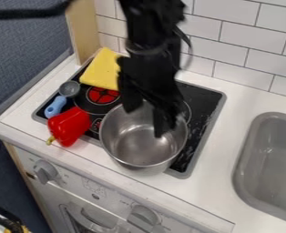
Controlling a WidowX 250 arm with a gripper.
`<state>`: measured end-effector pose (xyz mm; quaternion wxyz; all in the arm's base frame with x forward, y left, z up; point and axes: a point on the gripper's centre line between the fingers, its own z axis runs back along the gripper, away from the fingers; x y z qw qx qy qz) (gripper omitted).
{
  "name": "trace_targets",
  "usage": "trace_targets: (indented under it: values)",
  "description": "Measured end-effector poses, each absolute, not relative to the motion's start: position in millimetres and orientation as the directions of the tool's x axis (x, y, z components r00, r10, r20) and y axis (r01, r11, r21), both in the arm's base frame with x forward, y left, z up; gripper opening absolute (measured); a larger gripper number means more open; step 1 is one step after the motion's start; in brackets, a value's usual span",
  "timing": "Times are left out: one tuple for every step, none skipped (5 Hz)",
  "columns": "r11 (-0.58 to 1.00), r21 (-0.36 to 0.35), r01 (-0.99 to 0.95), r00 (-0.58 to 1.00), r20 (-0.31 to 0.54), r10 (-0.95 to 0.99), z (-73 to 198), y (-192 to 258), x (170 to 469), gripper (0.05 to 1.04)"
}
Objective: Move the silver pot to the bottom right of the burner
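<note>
Nearest are the two knobs (pixel 45 171) (pixel 144 216) on the stove's front panel. Above them, the pot (pixel 139 152) stands upright at the near side of the black cooktop (pixel 201 107), right of its middle, its near side reaching to the front border. Left of the pot lies the pepper (pixel 71 125), stem toward the panel; beyond the pepper is the spoon (pixel 56 106), its handle near the cooktop's left border. Off to the right, the sink (pixel 246 182) is set into the counter (pixel 255 102).

The gripper (pixel 145 123) hangs over the far half of the pot, its fingers spread well apart, one by the far left rim and the other over the inside. Whether either touches the metal cannot be told; nothing appears pinched between them. Farther back, the cloth (pixel 101 69) lies across the cooktop's far left corner, before the tiled wall (pixel 249 59).

The step in hand looks to be taking hold of the pot, or setting its place. It seems close to the goal; the next move probably calls for closing on the rim and a short shift toward the near right corner, kept level.
</note>
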<state>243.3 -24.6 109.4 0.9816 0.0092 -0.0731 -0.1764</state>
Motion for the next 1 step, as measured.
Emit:
trace_targets:
  values:
    - [0.962, 0.051, 0.268, 0.954, 0.124, -0.272, 110.8, -11.7, 240.7, 1.007]
